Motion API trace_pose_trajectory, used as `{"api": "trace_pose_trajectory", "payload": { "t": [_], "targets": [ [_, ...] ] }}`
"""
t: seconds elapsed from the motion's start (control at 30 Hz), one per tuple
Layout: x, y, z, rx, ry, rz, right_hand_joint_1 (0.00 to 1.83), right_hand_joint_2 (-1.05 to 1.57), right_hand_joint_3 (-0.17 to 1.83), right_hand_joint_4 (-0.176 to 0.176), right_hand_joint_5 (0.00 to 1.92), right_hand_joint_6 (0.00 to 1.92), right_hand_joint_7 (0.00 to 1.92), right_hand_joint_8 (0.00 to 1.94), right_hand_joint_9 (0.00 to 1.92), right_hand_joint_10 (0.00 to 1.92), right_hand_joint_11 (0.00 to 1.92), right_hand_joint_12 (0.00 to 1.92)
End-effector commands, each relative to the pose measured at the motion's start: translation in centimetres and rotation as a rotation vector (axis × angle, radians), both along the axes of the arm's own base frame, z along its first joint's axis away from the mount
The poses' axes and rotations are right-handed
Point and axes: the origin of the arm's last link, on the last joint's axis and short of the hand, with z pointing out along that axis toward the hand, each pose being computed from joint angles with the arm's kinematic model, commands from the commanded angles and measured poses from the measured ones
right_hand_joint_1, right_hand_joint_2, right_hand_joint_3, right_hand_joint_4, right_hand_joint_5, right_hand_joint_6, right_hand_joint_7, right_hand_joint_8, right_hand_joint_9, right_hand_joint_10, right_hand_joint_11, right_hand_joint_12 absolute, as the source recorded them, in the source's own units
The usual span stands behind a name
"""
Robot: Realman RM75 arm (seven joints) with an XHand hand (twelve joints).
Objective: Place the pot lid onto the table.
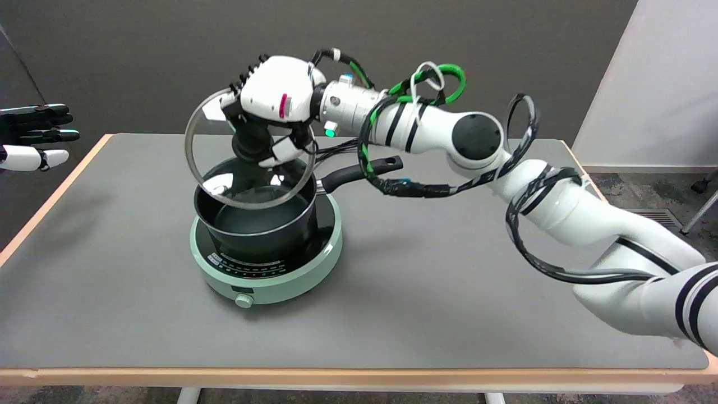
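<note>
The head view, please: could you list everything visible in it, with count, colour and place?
pot lid: one, clear glass with black knob, tilted in the air above the pot
pot: one, black, long handle, on the cooker
cooker: one, pale green, left of table centre
table: one, grey top, wooden edge
right hand: one, white and black, grips the lid's knob
left hand: one, black and white, in the air at upper left

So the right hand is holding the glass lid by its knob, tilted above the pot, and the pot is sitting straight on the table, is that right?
Not quite. The right hand does hold the glass lid by its knob, tilted above the pot, but the head view shows the pot sitting on a green induction cooker, not straight on the table.
</note>
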Motion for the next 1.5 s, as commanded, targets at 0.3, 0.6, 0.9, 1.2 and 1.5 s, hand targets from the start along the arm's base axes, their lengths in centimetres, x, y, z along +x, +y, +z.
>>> {"api": "trace_pose_trajectory", "payload": {
  "t": [0.3, 0.6, 0.9, 1.2, 1.5],
  "targets": [
    [11.0, 1.2, 9.0, -0.165, -0.097, 0.28, 1.22, 1.06, 0.26, -0.103, 0.72, 1.3, 0.97, 1.2, 0.89, 1.33, 0.7, 1.4],
    [14.1, 1.1, 16.9, -0.4, -0.113, 0.39, 1.22, 1.06, 0.26, -0.102, 0.72, 1.3, 0.97, 1.2, 0.89, 1.34, 0.69, 1.42],
    [13.4, 1.6, 25.5, -0.656, -0.135, 0.404, 1.22, 1.06, 0.26, -0.103, 0.72, 1.3, 0.97, 1.2, 0.89, 1.35, 0.7, 1.41],
    [10.5, 2.9, 31.8, -0.811, -0.167, 0.338, 1.22, 1.06, 0.26, -0.102, 0.72, 1.29, 0.98, 1.19, 0.89, 1.36, 0.72, 1.38],
    [5.8, 5.6, 35.9, -0.909, -0.133, 0.244, 1.22, 1.06, 0.26, -0.1, 0.73, 1.29, 0.98, 1.19, 0.89, 1.37, 0.72, 1.38]
  ]
}}
